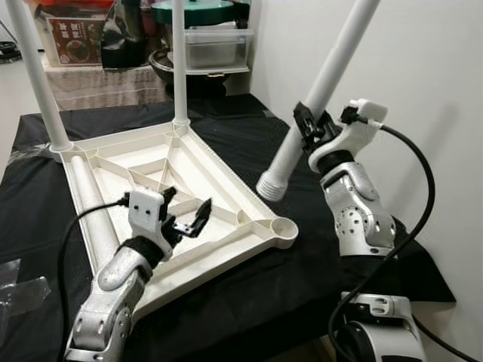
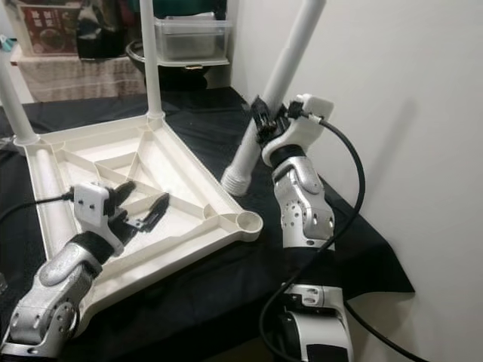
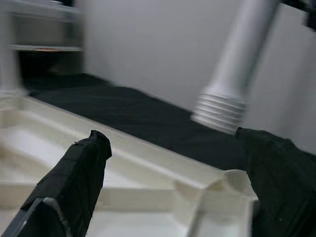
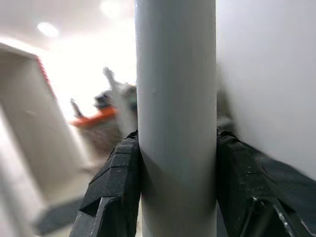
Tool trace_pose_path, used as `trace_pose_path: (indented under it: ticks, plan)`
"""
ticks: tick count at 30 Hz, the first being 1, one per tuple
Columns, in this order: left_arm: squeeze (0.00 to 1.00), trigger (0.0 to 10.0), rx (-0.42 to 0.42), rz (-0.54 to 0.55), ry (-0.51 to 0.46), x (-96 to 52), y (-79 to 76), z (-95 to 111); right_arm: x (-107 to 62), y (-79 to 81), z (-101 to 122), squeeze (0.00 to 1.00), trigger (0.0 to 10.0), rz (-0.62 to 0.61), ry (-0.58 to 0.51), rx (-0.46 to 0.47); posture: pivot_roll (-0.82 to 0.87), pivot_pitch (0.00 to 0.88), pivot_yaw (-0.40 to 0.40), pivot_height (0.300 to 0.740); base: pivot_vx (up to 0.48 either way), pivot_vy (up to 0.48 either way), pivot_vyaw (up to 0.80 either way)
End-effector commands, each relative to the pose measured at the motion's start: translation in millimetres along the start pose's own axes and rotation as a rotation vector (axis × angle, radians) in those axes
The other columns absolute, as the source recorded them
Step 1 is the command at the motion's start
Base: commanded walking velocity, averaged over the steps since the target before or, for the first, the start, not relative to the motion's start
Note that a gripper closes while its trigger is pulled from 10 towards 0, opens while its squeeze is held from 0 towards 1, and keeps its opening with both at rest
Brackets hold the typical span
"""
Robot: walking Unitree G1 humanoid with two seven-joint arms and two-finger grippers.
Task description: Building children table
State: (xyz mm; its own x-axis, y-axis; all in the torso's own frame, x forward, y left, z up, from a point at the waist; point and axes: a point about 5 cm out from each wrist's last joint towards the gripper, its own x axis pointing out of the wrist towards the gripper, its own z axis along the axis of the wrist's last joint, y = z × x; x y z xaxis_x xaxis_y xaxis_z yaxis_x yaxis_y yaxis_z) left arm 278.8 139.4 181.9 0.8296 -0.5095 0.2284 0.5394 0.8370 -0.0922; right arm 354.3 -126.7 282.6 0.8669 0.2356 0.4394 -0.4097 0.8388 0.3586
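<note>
An upturned white plastic tabletop (image 1: 226, 170) is lying on a black cloth (image 1: 249, 128) that is covering the work surface, its ribbed underside facing up. 2 white legs are already standing upright in its far corner sockets: one far left leg (image 1: 34, 68) and one far middle leg (image 1: 179, 60). Another white leg (image 1: 89, 207) is lying flat inside the tabletop along its left rim. The right gripper (image 1: 308, 130) is clenching a 4th white leg, the tilted leg (image 1: 321, 90), partway along its tube, with the black fingers (image 4: 116, 187) pressing against both sides; the leg is leaning up toward the white wall (image 1: 423, 83), and its threaded lower end (image 1: 273, 185) is hanging above the cloth, just beside the tabletop's right edge and near the empty corner socket (image 1: 283, 226) at the near right corner. The left gripper (image 1: 187, 219) is hovering over the tabletop's ribs with its 2 fingers spread apart and grasping nothing. Beyond the cloth, a clear storage bin (image 1: 215, 45) is sitting on a shelf beside a printed box (image 1: 75, 38).
</note>
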Motion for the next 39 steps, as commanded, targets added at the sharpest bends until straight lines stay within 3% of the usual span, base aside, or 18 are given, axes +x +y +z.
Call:
trace_pose_path:
  ticks: [1,5,6,8,10,23,31,32,39]
  plan:
    - [0.0,10.0,-0.022,-0.122,0.013,2.9,-2.1,8,3.4,30.6,10,0.0,0.0,0.162,-0.035,0.041,-0.02,0.0,-0.066,0.74,0.0,0.0,0.0]
    - [0.0,10.0,-0.011,-0.161,0.03,4.1,-1.3,9,1.7,39.6,6,0.0,0.0,0.207,-0.019,0.053,-0.02,0.0,-0.066,0.74,0.0,0.0,0.0]
    - [0.0,10.0,-0.02,-0.194,0.057,4.3,1.7,7,-0.4,51.0,5,0.0,0.0,0.265,-0.015,0.074,-0.03,0.0,-0.055,0.74,0.0,0.0,0.0]
    - [0.0,10.0,-0.029,-0.216,0.076,4.2,4.0,5,-2.0,59.0,5,0.0,0.0,0.306,-0.012,0.088,-0.03,0.0,-0.054,0.74,0.0,0.0,0.0]
    - [0.0,10.0,-0.011,-0.263,0.135,3.2,9.9,0,-9.2,81.5,6,0.0,0.0,0.441,-0.001,0.121,-0.04,0.0,-0.045,0.74,0.0,0.0,0.0]
    - [0.0,10.0,0.013,-0.312,0.161,3.4,17.1,9,-30.9,104.5,-1,0.0,0.0,0.676,0.079,0.125,-0.03,0.0,-0.049,0.74,0.0,0.0,0.0]
    - [0.0,10.0,0.023,-0.343,0.143,7.3,16.7,14,-37.4,109.2,-5,0.0,0.0,0.714,0.112,0.128,-0.03,0.0,-0.052,0.74,0.0,0.0,0.0]
    - [0.0,0.0,0.021,-0.367,0.152,6.8,15.1,11,-38.6,110.2,-5,0.0,0.0,0.721,0.111,0.129,-0.03,0.0,-0.052,0.74,0.0,0.0,0.0]
    - [0.0,0.0,0.023,-0.425,0.187,3.8,10.3,5,-40.2,111.1,-3,0.0,0.0,0.729,0.113,0.129,-0.04,0.0,-0.045,0.74,0.0,0.0,0.0]
